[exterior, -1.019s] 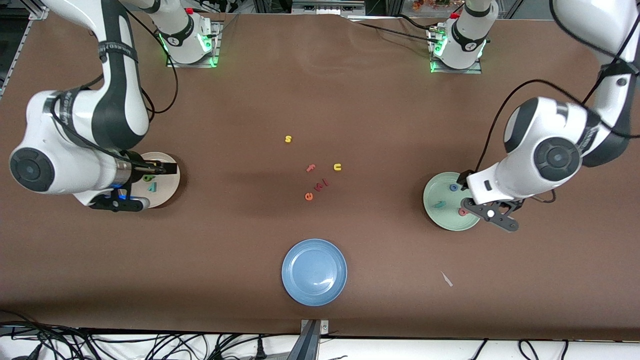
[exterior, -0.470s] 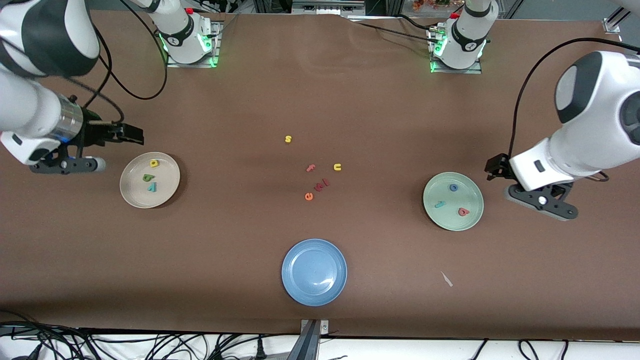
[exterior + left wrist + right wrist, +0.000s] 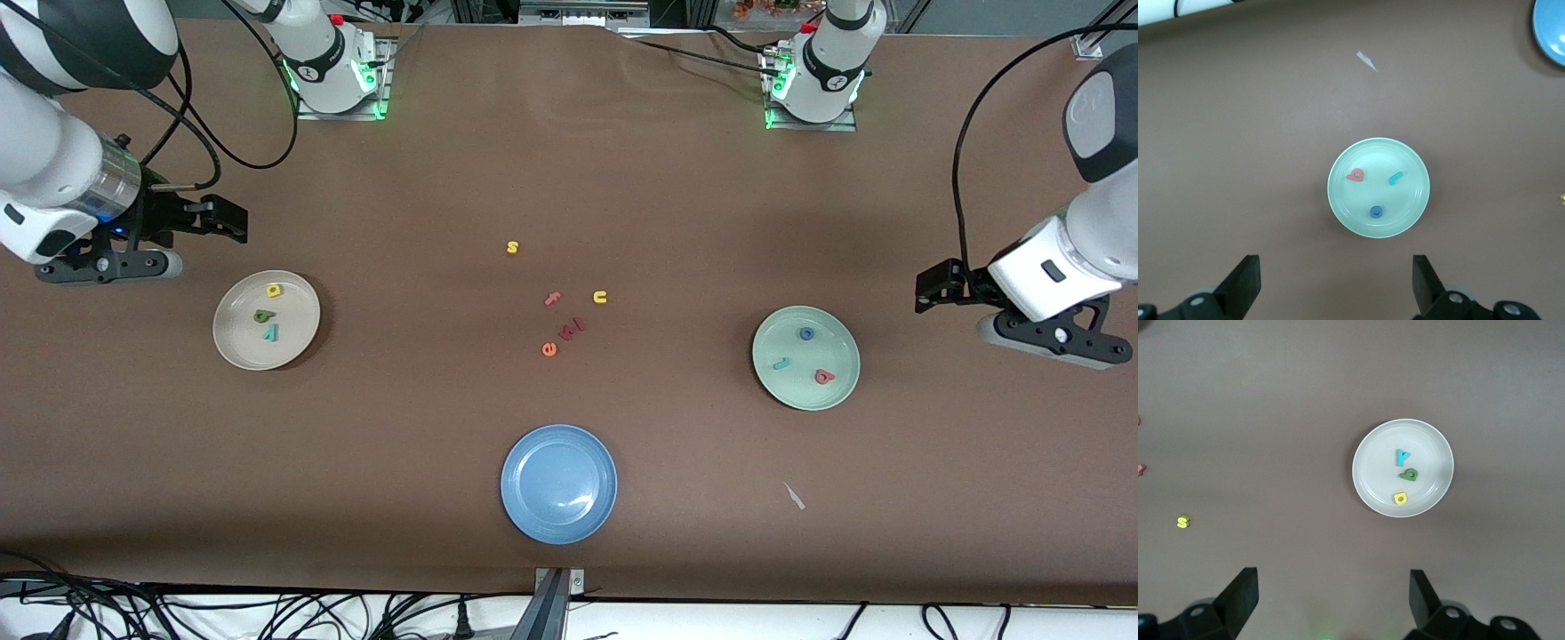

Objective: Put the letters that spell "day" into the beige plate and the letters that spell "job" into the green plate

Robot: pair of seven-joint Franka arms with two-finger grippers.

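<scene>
Beige plate (image 3: 266, 320): holds d, a, y. Green plate (image 3: 805, 357): holds j, o, b. Left gripper (image 3: 929, 292), right gripper (image 3: 229, 220): both released, empty, over bare table.

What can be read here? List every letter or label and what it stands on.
yellow "a", green "d", teal "y": beige plate.
blue "o", teal "j", red "b": green plate.
yellow "s", yellow "u", salmon "f", orange "e": table.
dark red letters beside the "e": unreadable.
arm markings: blurred.

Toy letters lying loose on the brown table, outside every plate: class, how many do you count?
6: a yellow s, a salmon f, a yellow u, two dark red pieces and an orange e, clustered mid-table, farther from the camera than the blue plate.
</scene>
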